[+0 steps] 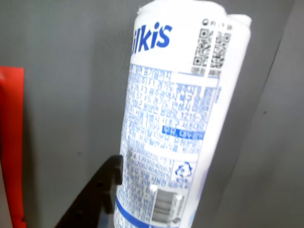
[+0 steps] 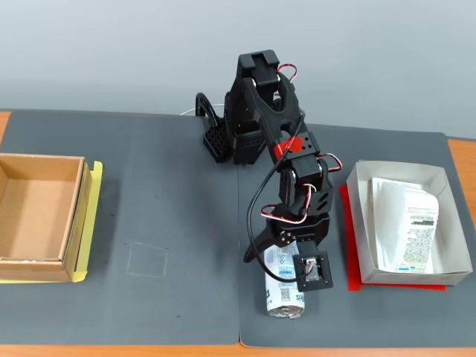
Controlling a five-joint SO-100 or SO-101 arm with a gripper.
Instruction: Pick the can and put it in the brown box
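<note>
Still partly open around the can [image 2: 285, 286] at lower centre of the fixed view, the pincer [image 2: 281, 262] is about to pinch it; then comes lifting and carrying it to the brown box [image 2: 39, 216] at far left.

The arm [image 2: 275, 149] is black throughout, built of blocky printed segments with rounded brackets. Thin red, white and black wires loop between its joints, and a longer black cable hangs along its left side in the fixed view. A red band crosses one upper link. A small square camera module sits on the near end. The gripper [image 1: 107, 190] has a matte black finger.
</note>
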